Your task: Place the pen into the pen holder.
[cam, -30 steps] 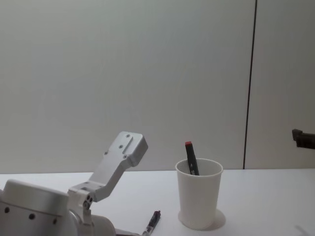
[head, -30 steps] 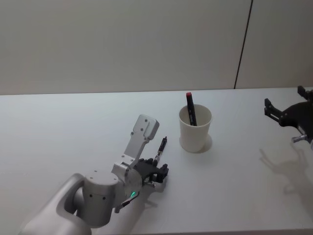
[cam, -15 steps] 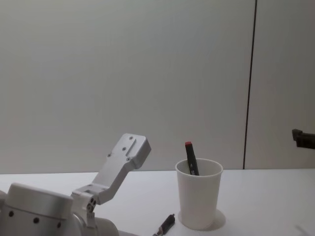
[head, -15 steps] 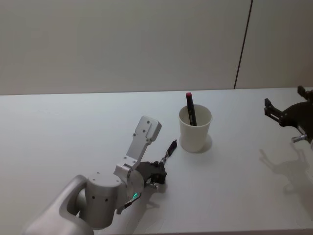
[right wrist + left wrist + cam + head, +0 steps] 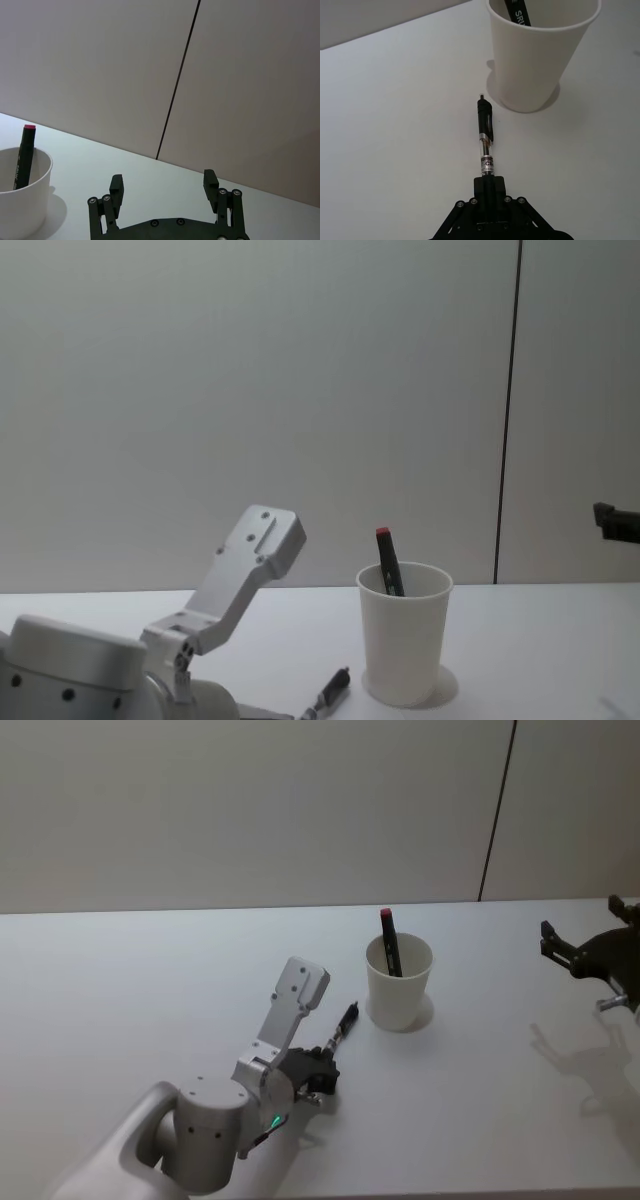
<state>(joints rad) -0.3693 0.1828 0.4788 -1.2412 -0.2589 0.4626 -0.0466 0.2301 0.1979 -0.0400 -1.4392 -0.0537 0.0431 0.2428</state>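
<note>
Pen (image 5: 486, 135) is gripped near its writing end by the left gripper (image 5: 489, 187), fingers pinched narrow on the barrel. Its rear end is aimed at the pen holder (image 5: 535, 65) just beside it, low near the table (image 5: 395, 125). An end grip was prob. chosen so the rear end can be swung up & over the rim. A red-capped marker (image 5: 517, 12) is leaned inside. The right gripper (image 5: 163, 179) is parked wide apart, well off to the right.

Left end effector (image 5: 323, 1057), clamped on the pen (image 5: 346, 1021), is shifting toward the pen holder (image 5: 398, 995). Pen is swinging round from pointing past the pen holder to aiming at its base, rear end now just beside it.
</note>
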